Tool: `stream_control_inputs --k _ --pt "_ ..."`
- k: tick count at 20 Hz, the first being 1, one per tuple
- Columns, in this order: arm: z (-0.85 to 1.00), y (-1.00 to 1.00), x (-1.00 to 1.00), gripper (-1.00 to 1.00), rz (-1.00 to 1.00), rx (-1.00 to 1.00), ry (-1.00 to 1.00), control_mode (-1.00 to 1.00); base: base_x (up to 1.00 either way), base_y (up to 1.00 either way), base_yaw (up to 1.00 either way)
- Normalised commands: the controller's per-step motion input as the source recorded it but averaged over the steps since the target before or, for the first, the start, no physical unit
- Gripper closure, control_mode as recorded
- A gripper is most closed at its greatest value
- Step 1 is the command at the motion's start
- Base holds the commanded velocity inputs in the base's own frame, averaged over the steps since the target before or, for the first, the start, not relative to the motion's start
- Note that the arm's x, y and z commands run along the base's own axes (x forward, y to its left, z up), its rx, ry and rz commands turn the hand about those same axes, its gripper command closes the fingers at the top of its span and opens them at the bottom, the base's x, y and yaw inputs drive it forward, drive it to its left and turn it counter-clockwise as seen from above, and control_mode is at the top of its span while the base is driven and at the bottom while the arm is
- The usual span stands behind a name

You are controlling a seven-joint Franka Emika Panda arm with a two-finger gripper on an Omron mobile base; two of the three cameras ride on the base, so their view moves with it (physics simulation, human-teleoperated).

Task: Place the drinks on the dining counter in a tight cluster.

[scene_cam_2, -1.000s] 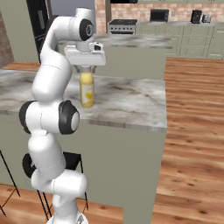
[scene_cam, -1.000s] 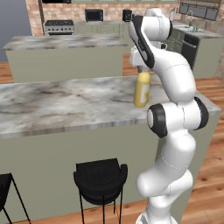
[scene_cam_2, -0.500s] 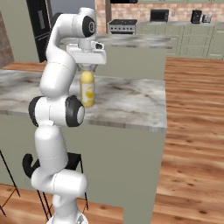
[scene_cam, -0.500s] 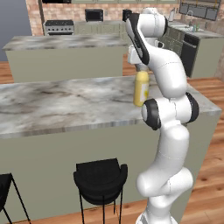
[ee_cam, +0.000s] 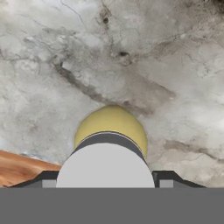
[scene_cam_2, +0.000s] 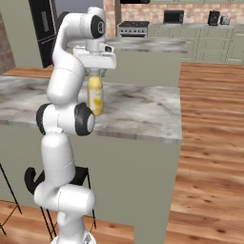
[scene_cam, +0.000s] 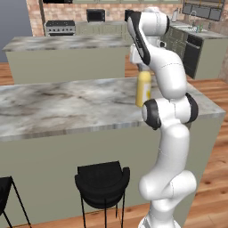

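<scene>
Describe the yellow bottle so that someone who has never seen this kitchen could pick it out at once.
Find the long marble counter with black stools at its front. Near its right end, under the white arm's gripper, stands the yellow bottle. It is tall and wide with a rounded yellow top, the one bright thing on the grey stone.

Marble dining counter (scene_cam: 62,104) — yellow bottle (scene_cam: 143,88) upright near its end

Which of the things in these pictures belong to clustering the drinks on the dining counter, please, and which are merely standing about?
Job in hand:
- tall yellow bottle with yellow top
- grey-white veined marble dining counter
- two-finger gripper, over the bottle's cap

Standing about:
- black stool
- second marble island behind
- black microwave
</scene>
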Motion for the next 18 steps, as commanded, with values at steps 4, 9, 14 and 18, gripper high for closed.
stream_control_inputs --k 4,9,14,18 --pt "0.0 0.0 -0.01 1.0 0.0 0.02 -0.14 -1.0 0.0 0.0 0.0" --pt "-0.1 0.0 0.0 1.0 0.0 0.0 -0.11 -1.0 0.0 0.0 0.0" --pt "-0.31 0.0 0.0 1.0 0.0 0.0 -0.05 -1.0 0.0 0.0 0.0" --pt "-0.32 0.0 0.0 1.0 0.0 0.0 -0.08 -1.0 0.0 0.0 0.0"
